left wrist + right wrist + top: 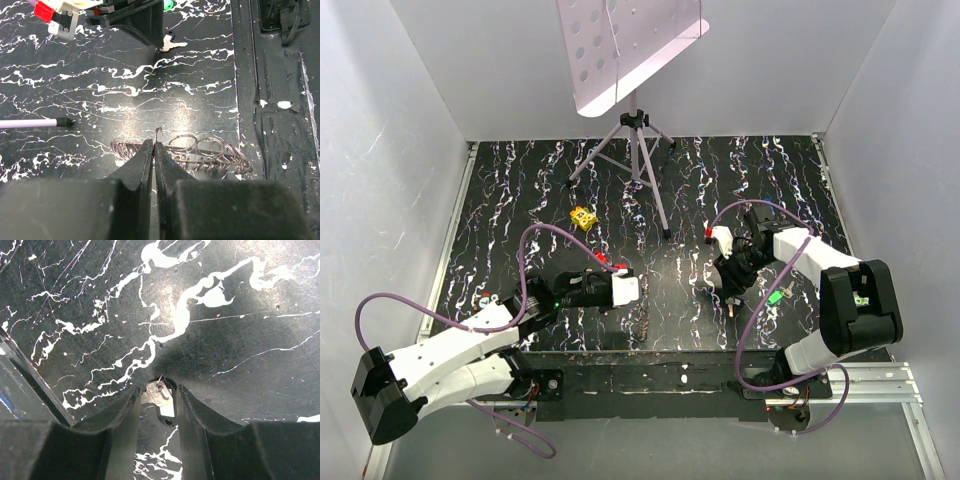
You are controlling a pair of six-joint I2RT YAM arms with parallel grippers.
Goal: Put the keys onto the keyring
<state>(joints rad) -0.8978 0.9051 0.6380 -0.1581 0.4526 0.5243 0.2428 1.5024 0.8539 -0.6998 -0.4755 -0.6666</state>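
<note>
Marbled table (520, 190), keyring (200, 152) near front edge (left hand (153, 150) pinching).

The tabletop (650, 200) is seen as black, streaked with white marble-like veins. The keyring (200, 152) is shown in dull silver-grey wire loops, and a silver key (159, 395) is seen between black fingers (125, 425). A green key head (775, 297), a yellow block (583, 217) with dark spots and lilac cables (535, 255) are also shown.

Right tool (157, 395) fingers flank a silver key (159, 394).
</note>
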